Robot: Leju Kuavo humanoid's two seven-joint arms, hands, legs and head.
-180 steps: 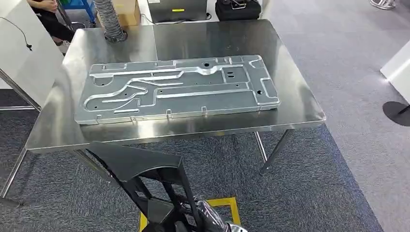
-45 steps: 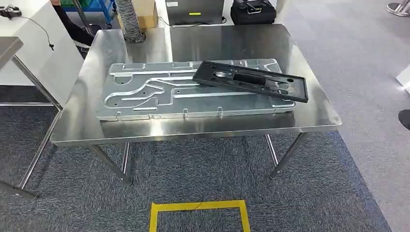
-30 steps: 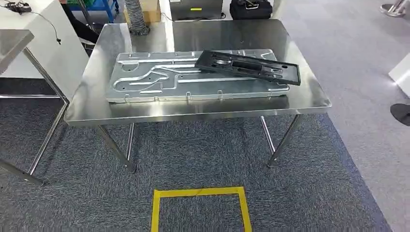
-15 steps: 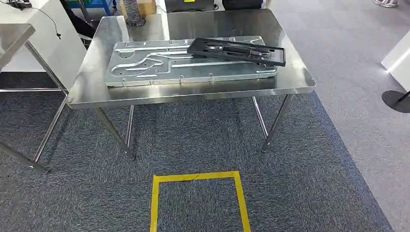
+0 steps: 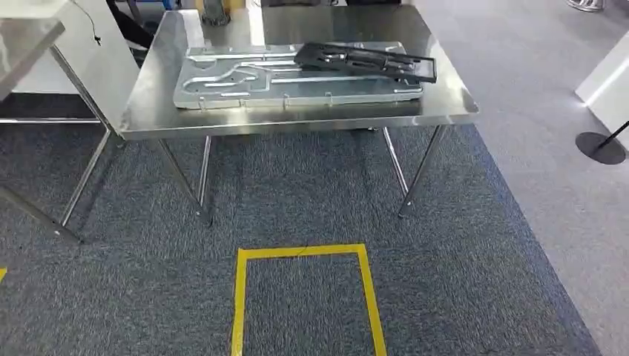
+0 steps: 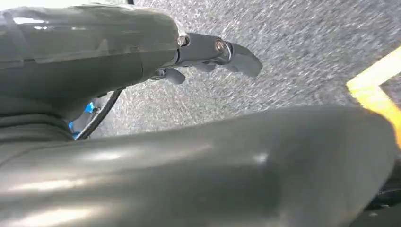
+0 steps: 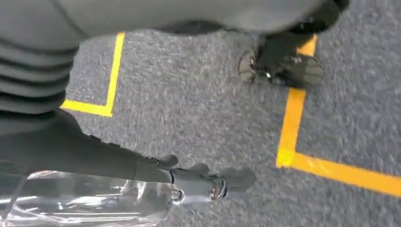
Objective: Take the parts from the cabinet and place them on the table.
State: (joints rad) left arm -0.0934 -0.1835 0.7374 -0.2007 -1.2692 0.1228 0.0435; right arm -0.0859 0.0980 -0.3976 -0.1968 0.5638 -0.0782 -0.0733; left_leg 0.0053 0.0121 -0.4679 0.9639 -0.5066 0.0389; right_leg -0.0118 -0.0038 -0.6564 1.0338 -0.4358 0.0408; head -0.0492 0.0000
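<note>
Now that the view has drawn back from the table (image 5: 297, 119), your left hand (image 6: 213, 52) and right hand (image 7: 208, 182) hang empty with fingers loose, the black part (image 5: 367, 59) lying far ahead on the metal panel (image 5: 245, 81), so fetch another

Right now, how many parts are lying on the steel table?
2: a large silver metal panel flat on the table, and a black frame part resting across the panel's right end.
</note>
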